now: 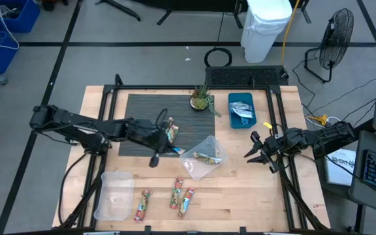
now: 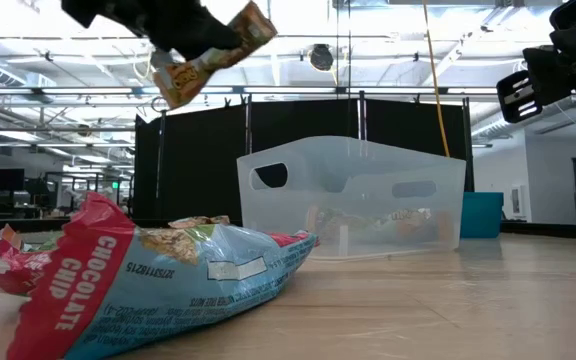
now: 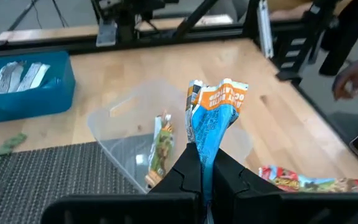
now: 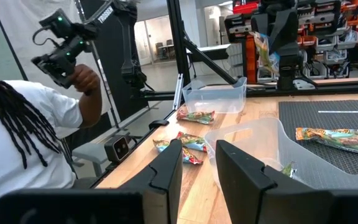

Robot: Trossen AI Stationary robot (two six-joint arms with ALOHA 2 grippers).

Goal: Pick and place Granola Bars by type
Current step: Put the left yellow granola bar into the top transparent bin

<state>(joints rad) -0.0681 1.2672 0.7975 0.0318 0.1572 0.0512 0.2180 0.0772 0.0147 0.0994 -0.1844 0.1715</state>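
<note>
My left gripper (image 1: 165,135) hovers over the dark mat, just left of a clear bin (image 1: 213,145), shut on an orange-and-blue granola bar (image 3: 215,115). In the low view that bar (image 2: 211,55) is high above the table. One green-orange bar (image 3: 161,148) lies inside the clear bin. Another bar (image 4: 339,138) rests flat on the mat. Three bars (image 1: 176,194) lie on the wood near the table's near edge. Silvery bars (image 1: 242,111) sit in a blue bin (image 1: 232,98). My right gripper (image 1: 256,151) waits open to the right of the clear bin, touching nothing. My left gripper pinches the orange-and-blue bar between its two fingers near its middle. The rest of the wrapper sticks out past the fingertips. The fingers reach in from the table's left side. The bar is lifted clear of the table and tilted.
An empty clear bin (image 1: 113,194) stands at the near left. A small potted plant (image 1: 201,98) sits at the mat's far edge. A chocolate chip bar (image 2: 148,285) fills the low view's foreground. A person (image 4: 23,130) holding a controller stands beyond the table's near side.
</note>
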